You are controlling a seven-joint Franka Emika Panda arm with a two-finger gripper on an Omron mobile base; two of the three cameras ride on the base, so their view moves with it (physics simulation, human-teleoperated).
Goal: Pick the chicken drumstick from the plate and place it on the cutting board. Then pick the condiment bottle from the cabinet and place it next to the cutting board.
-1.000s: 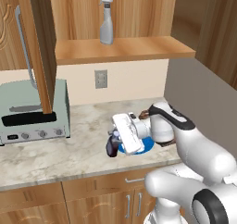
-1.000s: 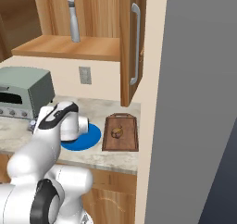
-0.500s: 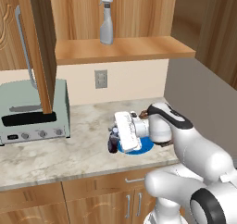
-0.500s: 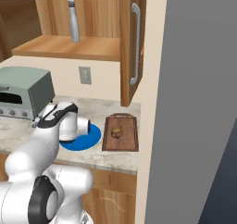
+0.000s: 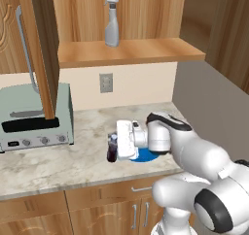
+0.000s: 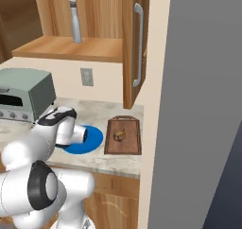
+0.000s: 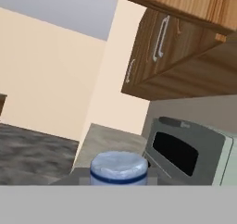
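Your arm is folded low over the counter, wrist turned sideways toward the toaster oven (image 5: 36,115), above the plate (image 6: 90,140). Your gripper (image 5: 113,149) is clamped on the condiment bottle (image 5: 113,142). The chicken drumstick (image 6: 119,136) lies on the cutting board (image 6: 124,138), right of the plate.

The table (image 5: 87,156) is finished in pale, veined stone with a smooth, slightly polished look. The cabinet (image 5: 126,54) and its door (image 5: 41,44) are made of light brown wood with visible grain, matt in finish; a long handle (image 6: 138,43) of brushed metal is fixed to the other door. The cutting board (image 6: 124,137) is of darker brown wood. The plate (image 6: 90,140) is rendered in flat, bright blue, smooth and even. The toaster oven (image 5: 34,117) is cased in pale grey-green metal with a dark glass front. The spray bottle (image 5: 112,23) appears as grey plastic. The condiment bottle (image 5: 113,149) looks dark and glossy, and its cap (image 7: 119,166) is seen as pale, smooth plastic.
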